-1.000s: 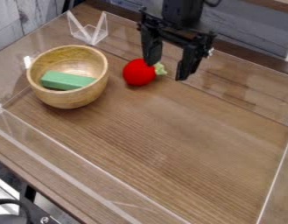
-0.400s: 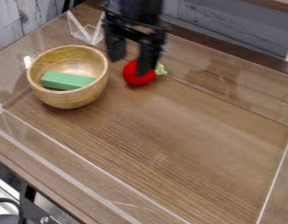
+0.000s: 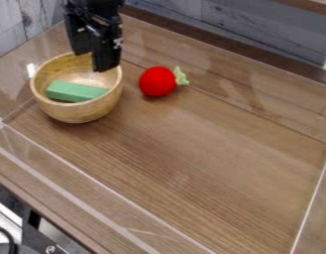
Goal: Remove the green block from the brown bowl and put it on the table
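A flat, elongated light green block [image 3: 75, 92] is seen lying inside the round tan wooden bowl [image 3: 104, 103]. The black gripper [image 3: 96, 55] is held at the bowl's twelve o'clock rim, fingers spread and empty.

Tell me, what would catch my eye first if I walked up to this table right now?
Probably the black end effector, hanging with its jaws open over the far rim of the brown bowl at the table's left. Inside that bowl lies the green block, flat and untouched. Just right of the bowl, a bright red strawberry-like toy sits alone on the wood-grain table.
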Motion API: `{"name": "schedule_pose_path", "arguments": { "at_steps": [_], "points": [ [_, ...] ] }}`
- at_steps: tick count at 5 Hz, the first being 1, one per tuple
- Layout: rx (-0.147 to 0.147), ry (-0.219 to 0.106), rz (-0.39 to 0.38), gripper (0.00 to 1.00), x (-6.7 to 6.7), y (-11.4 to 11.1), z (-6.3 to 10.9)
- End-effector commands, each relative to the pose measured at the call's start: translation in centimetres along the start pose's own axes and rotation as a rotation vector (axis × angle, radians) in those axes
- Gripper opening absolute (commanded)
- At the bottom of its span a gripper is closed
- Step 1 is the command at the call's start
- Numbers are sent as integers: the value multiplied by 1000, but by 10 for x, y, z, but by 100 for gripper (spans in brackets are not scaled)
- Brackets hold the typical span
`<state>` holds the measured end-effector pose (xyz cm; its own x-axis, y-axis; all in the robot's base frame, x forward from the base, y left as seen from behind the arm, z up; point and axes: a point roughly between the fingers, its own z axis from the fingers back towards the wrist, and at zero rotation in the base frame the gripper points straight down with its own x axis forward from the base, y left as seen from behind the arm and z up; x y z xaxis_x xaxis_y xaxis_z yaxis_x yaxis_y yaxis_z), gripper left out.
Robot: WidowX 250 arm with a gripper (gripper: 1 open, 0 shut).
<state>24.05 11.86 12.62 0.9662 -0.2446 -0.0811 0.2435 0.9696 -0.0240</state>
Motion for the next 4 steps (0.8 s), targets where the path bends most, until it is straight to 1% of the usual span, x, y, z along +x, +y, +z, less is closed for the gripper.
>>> {"name": "schedule_pose_path", "arguments": {
  "at_steps": [1,2,3,4],
  "points": [
    [36,-45,-61,100,2,27,8],
    [37,-45,-50,100,-4,45,-15],
    [35,-46,-44,100,-6,59,-41],
    [36,-60,0,100,3,66,-49]
  ]
}}
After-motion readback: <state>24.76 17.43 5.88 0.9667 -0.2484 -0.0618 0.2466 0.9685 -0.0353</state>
